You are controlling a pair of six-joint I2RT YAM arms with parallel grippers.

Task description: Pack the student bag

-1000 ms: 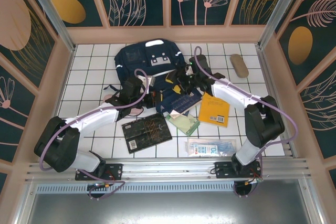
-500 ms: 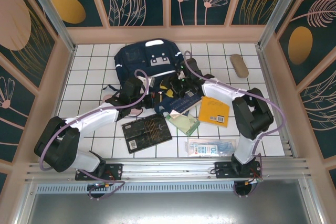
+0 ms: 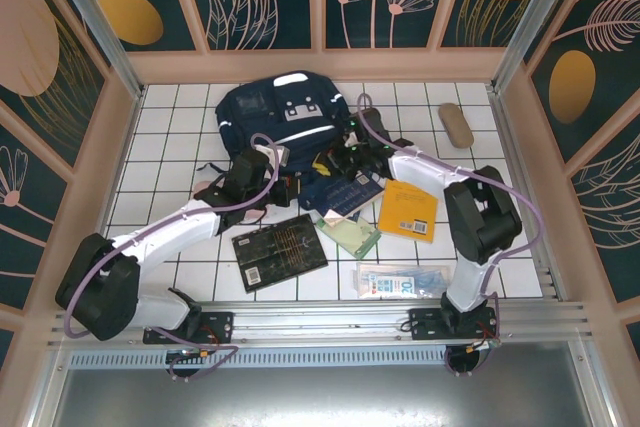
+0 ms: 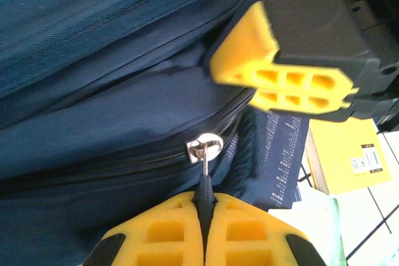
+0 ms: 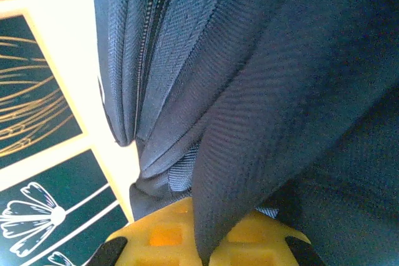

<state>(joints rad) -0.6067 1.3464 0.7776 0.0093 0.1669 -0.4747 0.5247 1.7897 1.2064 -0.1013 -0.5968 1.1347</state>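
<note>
Toward the far middle of the white-tiled table we find the student bag lying flat, with its navy fabric and white stripes facing up. On the side of the bag nearest the arms, a silver zipper pull hangs from a black zipper line. The left gripper has its yellow pads pressed together on the tab of that pull. Just to its right, the right gripper is clamped on a fold of the bag's navy cloth, which rises from between its pads. From above we see both grippers close together at that edge of the bag. Under and beside them lies a navy booklet. A yellow book sits to its right and a pale green pamphlet just in front of it. Nearer the arm bases we see a dark book and a clear packet. A tan oval case rests well apart at the far right.
</note>
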